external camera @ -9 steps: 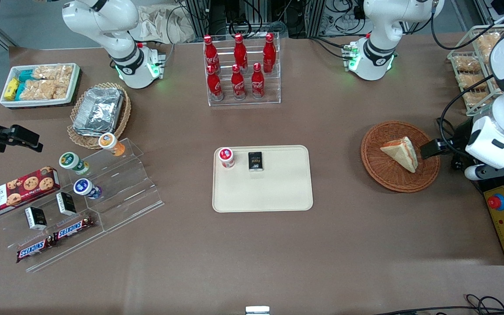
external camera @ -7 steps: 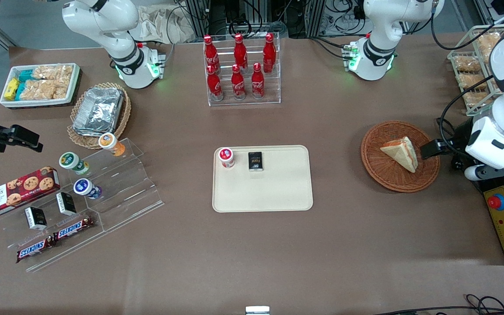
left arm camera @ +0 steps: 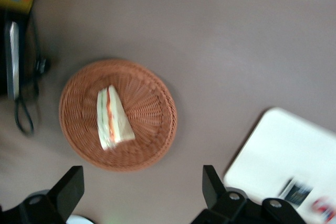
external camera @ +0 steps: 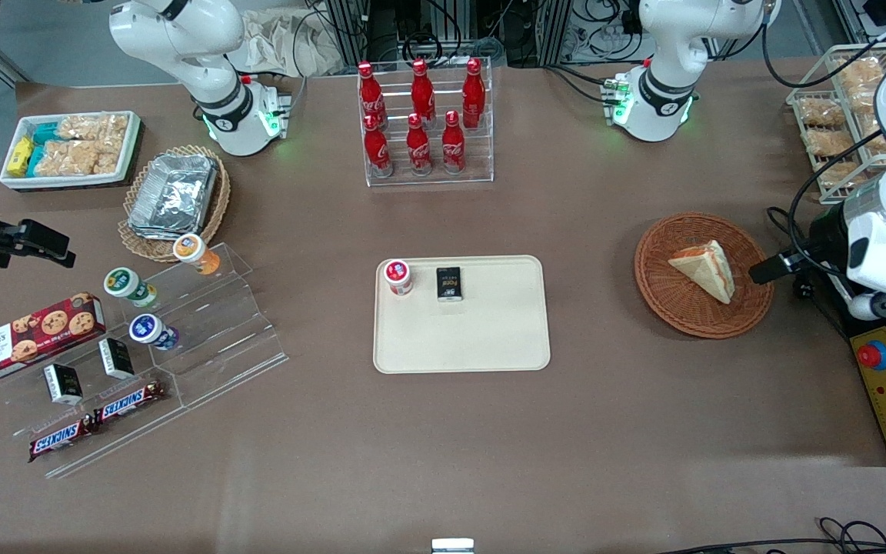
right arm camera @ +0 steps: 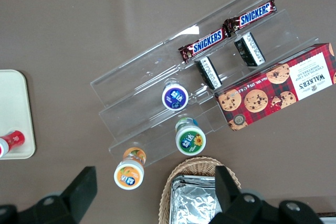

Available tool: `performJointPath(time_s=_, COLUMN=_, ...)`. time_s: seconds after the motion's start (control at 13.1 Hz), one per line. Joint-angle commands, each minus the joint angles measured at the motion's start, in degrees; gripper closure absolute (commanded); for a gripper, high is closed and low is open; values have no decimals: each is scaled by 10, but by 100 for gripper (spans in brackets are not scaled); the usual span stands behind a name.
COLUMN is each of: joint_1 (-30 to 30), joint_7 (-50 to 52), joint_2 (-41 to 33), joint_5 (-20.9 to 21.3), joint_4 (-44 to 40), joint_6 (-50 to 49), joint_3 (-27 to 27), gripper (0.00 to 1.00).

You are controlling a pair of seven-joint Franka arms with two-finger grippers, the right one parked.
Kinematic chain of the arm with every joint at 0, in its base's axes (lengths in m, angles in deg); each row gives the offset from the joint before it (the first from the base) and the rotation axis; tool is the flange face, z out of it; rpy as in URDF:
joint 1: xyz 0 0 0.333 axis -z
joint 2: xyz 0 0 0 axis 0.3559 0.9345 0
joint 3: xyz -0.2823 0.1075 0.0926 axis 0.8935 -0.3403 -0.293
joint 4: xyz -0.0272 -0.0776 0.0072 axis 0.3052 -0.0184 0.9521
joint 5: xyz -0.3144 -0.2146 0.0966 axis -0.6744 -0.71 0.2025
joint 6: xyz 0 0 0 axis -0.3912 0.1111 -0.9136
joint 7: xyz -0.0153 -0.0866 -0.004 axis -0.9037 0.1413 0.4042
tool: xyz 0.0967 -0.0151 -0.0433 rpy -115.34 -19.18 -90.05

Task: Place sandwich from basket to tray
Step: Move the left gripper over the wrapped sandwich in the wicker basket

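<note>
- Front view: the left gripper point(external camera: 767, 270) hangs at the rim of the reddish-brown wicker basket point(external camera: 666, 296), on the working arm's end of the table. Compared with 0.7 s ago, the wrist has shifted only slightly; the black fingertip still sits over the rim.
- Front view: the sandwich point(external camera: 705, 269) lies unmoved in the basket, cut edge with red filling showing. The cream tray point(external camera: 489, 338) is well apart, mid-table, already bearing a red-lidded cup point(external camera: 398, 277) and a small black packet point(external camera: 449, 283).
- Judgement: the arm is repositioning for its approach; no grasp has begun and the transfer remains entirely to do.
- Left wrist view: the gripper point(left arm camera: 142, 187) has its fingers spread wide, holding nothing. The sandwich point(left arm camera: 113, 118) rests inside the basket point(left arm camera: 152, 140), clear of both fingers; a corner of the tray point(left arm camera: 283, 145) is visible.
- Right wrist view: part of the tray shows at the left edge, with the red-lidded cup on it.
</note>
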Motion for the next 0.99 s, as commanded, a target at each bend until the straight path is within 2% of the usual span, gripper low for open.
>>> performJointPath(time_s=0.0, joint_1=0, joint_7=102, joint_2=-22, joint_5=10, joint_4=60, joint_6=9, joint_3=1, gripper=0)
performJointPath(time_s=0.31, joint_1=-3, joint_7=151, joint_2=-87, joint_5=19, joint_4=234, joint_6=127, joint_3=0, gripper=0)
performJointPath(time_s=0.46, joint_1=-13, joint_7=225, joint_2=-105, joint_5=23, joint_4=306, joint_6=183, joint_3=-6, gripper=0)
performJointPath(time_s=0.61, joint_1=-24, joint_7=230, joint_2=-136, joint_5=24, joint_4=377, joint_6=243, joint_3=-7, gripper=0)
performJointPath(time_s=0.92, joint_1=-50, joint_7=231, joint_2=-133, joint_5=26, joint_4=416, joint_6=266, joint_3=-9, gripper=0)
